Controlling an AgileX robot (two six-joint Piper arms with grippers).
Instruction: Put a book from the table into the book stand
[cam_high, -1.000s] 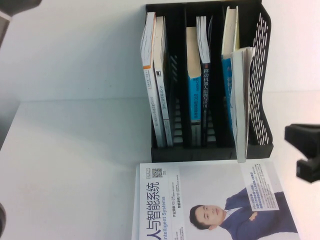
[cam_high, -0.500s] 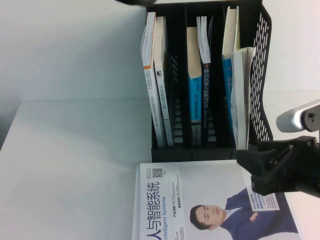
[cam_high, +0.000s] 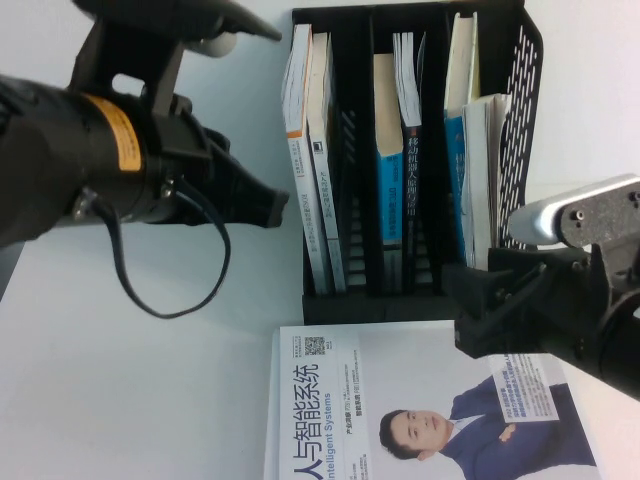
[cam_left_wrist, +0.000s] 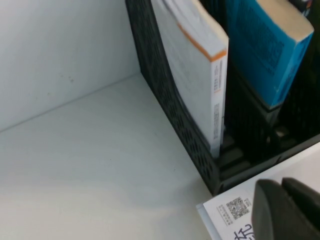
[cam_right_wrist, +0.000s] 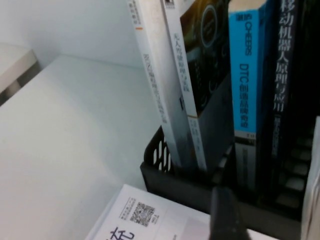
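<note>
left gripper pressed together, arm stretched at 10 o'clock beside book stand | right gripper spread, at 4 o'clock, above table | book upright, rightmost slot

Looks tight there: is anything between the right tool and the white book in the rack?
Nothing visible: the right tool sits at the white book's near end; the left tool hovers beside the rack.

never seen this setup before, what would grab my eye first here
The black book stand at the back of the table, its three slots filled with upright books. In front of it lies a big white-and-blue book showing a man in a suit. The left gripper, shut, reaches toward the stand's left side; the right gripper hovers open at its front right corner.
</note>
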